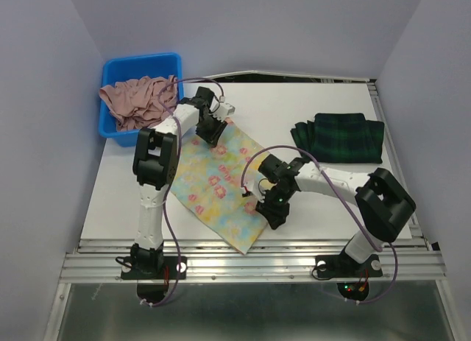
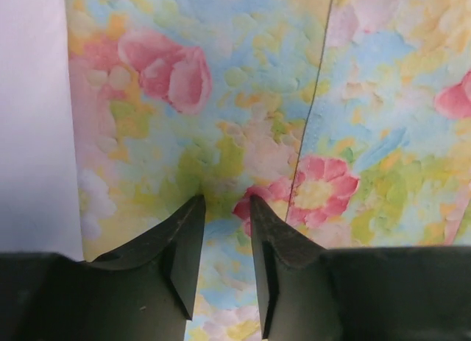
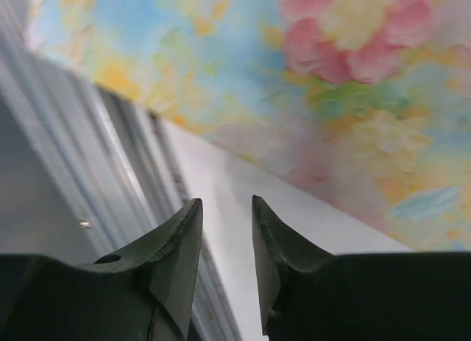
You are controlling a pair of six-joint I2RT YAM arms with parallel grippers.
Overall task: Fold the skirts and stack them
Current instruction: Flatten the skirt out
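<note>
The pale yellow floral skirt (image 1: 213,177) lies spread flat across the middle of the table, one corner hanging over the front edge. The dark plaid skirt (image 1: 338,137) lies folded at the back right. My left gripper (image 1: 215,135) points down at the floral skirt's far end. In the left wrist view its jaws (image 2: 227,199) are narrowly open, tips down on the flat print (image 2: 257,98). My right gripper (image 1: 277,213) hovers at the skirt's right edge. It (image 3: 224,201) is open over bare table, beside the skirt's hem (image 3: 331,83), holding nothing.
A blue bin (image 1: 140,63) at the back left holds crumpled pink cloth (image 1: 136,102). Metal rails (image 1: 250,256) run along the table's front edge, close below the right gripper (image 3: 110,149). Grey walls close in both sides.
</note>
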